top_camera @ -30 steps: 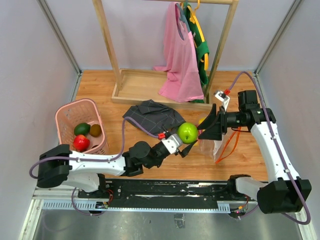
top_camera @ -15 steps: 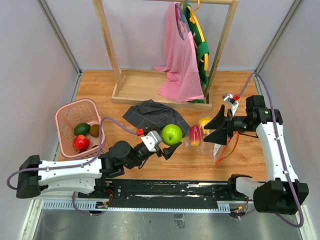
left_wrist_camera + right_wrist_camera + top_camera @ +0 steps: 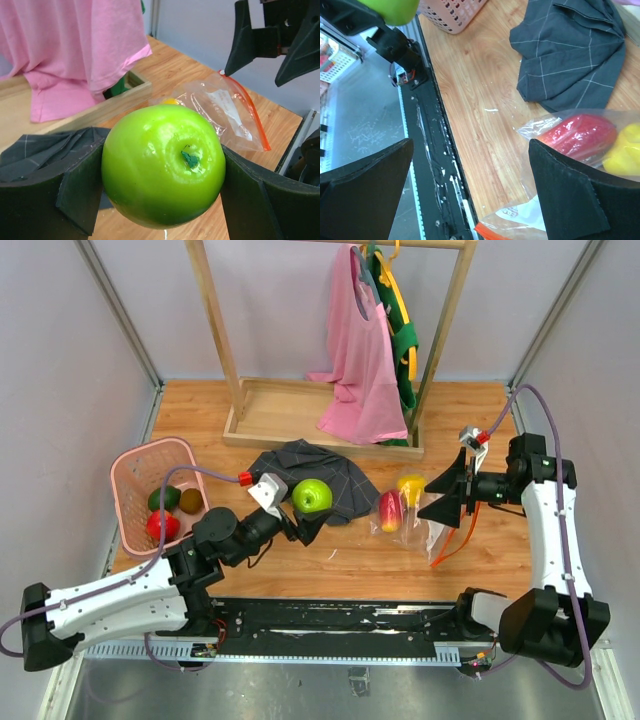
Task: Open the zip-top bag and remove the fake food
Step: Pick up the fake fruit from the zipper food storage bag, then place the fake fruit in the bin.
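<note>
Left pincer (image 3: 305, 512) grips a green apple (image 3: 163, 162) over the wooden table (image 3: 300, 570), near a grey checked cloth (image 3: 335, 475). Right pincer (image 3: 445, 498) hangs wide open beside the zip-top bag (image 3: 428, 532), which lies on the table holding a red fruit (image 3: 389, 510) and a yellow fruit (image 3: 411, 483). The print on its white label (image 3: 233, 113) is too small to read.

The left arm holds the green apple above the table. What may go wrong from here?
1. The green apple is round and glossy, and the left tool grips it only at two sides; it may slip and roll away before reaching the pink basket.
2. The zip-top bag lies loose with a red-yellow fruit and a yellow fruit inside, and the open right tool holds nothing; pulling a fruit may drag the bag along.
</note>
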You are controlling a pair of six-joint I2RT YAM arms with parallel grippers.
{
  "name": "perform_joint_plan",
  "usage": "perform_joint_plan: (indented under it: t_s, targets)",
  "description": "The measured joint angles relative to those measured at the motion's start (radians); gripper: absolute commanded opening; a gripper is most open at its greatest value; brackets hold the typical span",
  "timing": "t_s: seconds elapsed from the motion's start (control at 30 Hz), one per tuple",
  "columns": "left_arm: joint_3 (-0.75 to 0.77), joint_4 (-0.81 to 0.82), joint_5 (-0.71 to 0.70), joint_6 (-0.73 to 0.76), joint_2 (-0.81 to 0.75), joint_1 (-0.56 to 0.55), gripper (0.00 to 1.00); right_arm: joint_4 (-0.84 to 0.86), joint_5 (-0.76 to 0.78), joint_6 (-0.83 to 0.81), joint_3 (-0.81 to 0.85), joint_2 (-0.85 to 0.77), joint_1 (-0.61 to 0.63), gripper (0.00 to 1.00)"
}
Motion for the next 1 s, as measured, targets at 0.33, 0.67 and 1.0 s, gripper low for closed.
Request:
perform_joint_plan:
  t_s: [0.33,0.67,1.0]
  targets:
    - [0.056,-0.175,0.023,-0.135,-0.061,0.079,0.00,0.162,0.100,0.037,-0.016,-0.035,-0.006,0.98]
    - [0.072,-0.262,-0.047,-0.256,-0.124,0.131,0.00,0.530,0.241,0.324,-0.064,-0.099,-0.006,0.98]
    - [0.214,-0.421,-0.145,-0.294,-0.130,0.210,0.00,0.638,0.206,0.438,-0.051,-0.066,-0.020,0.98]
